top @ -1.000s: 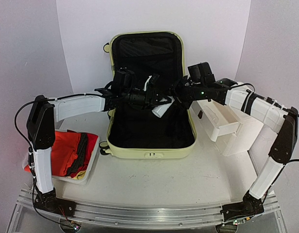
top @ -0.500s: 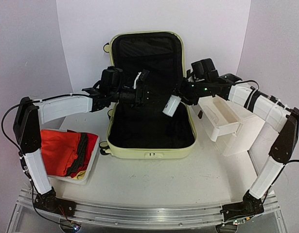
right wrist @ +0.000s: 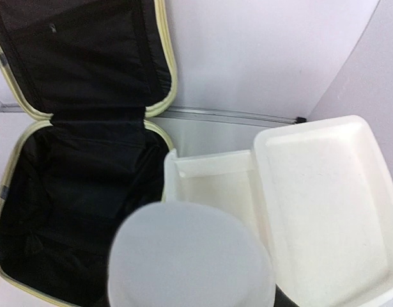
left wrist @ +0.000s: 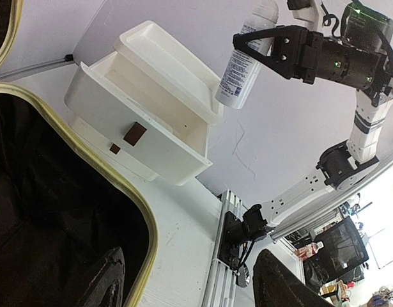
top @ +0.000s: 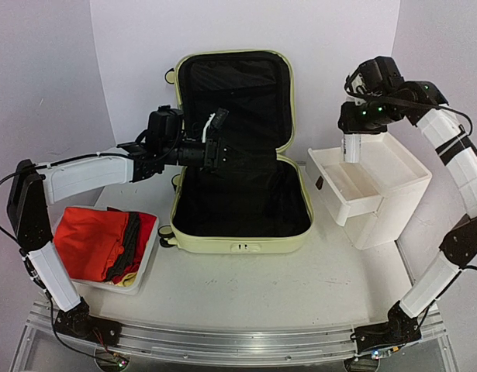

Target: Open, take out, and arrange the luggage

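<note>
The pale yellow-green suitcase (top: 242,242) lies open mid-table, its lid upright and the black lining bare. My left gripper (top: 222,143) hovers over its back left part, open and empty; its wrist view (left wrist: 193,276) shows the two fingers wide apart above the suitcase rim (left wrist: 123,192). My right gripper (top: 354,124) is shut on a white bottle (top: 351,146), held upright above the open top drawer (top: 348,184) of the white drawer box (top: 389,209). The bottle (right wrist: 191,256) fills the lower part of the right wrist view and hides the fingers. The bottle also shows in the left wrist view (left wrist: 247,54).
A white mesh basket (top: 150,252) with red, grey and yellow clothes (top: 98,240) stands left of the suitcase. The drawer box stands right of it, its pulled-out drawer (right wrist: 215,185) reaching toward the suitcase. The backdrop wall is close behind the lid.
My right gripper has carried the white bottle up and to the right, out of the suitcase to above the open drawer. My left gripper has drawn back to the left.
</note>
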